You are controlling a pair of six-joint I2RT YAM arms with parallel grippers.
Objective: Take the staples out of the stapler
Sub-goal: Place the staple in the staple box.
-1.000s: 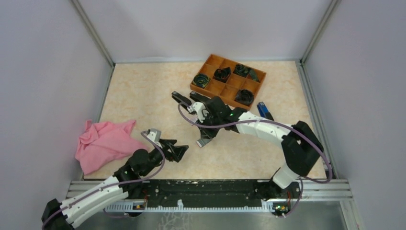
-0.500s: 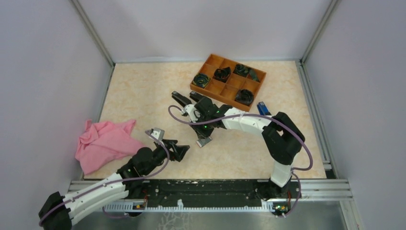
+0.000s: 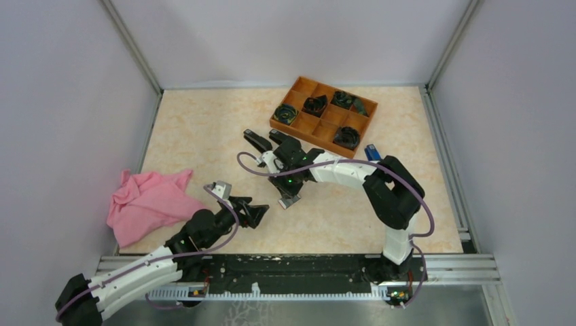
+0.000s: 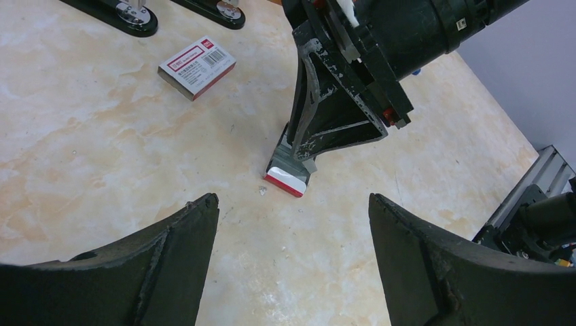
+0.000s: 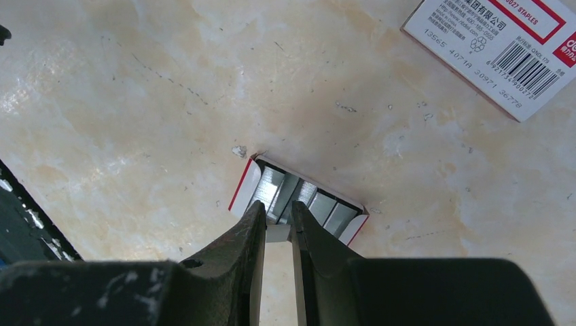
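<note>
Centrally, right fingers (image 5: 239,239) pinch staples (image 5: 273,189) on the table; left fingers (image 4: 178,239) spread nearby.

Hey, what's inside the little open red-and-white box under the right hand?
Silvery staple strips lie side by side in the box. The right hand covers the middle ones; whether it grips any is hidden.

Up from the black base rail (image 3: 299,270) I see the left arm (image 3: 139,270) and right arm (image 3: 343,173). Both have white shells between black joints, and each carries a looping purple cable (image 3: 246,163). A green light (image 3: 291,180) glows on the right arm, far from the rail. The left end effector (image 4: 292,207) has broad, curved black fingers. The right end effector (image 5: 277,214) has slim, scuffed ones.
</note>
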